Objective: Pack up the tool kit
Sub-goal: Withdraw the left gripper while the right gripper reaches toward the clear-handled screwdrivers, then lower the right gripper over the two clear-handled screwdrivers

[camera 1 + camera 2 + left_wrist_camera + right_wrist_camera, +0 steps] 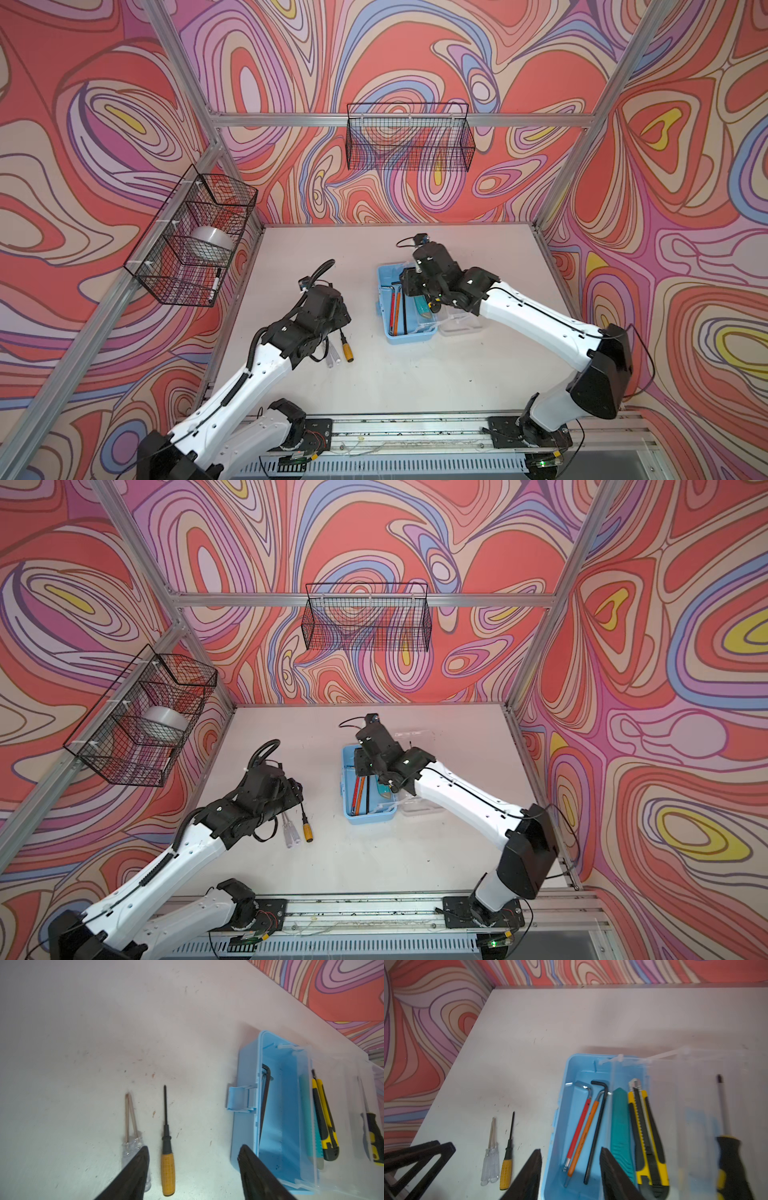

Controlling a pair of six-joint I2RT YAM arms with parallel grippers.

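Clear-handled slim screwdrivers (332, 357) and a yellow-handled screwdriver (348, 353) are left unpacked left of centre in a top view, by the left gripper (193, 1153), spread wide and empty. Right of centre, the light-blue plastic box (411, 337) is already loaded with hex keys (583, 1136) and utility knives (645, 1136); the right gripper (570, 1153) is parted above it, holding nothing. Whether the black-and-yellow screwdriver (729, 1151) lies on or under the clear lid (695, 1105) cannot be told.

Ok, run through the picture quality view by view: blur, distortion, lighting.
Both top views: evenly lit, sharp, wide-angle lens splaying the frame post. Left wrist view: crisp on the yellow-handled screwdriver, hazy through the clear lid. Right wrist view: softer overall, black-and-yellow screwdriver smeared.
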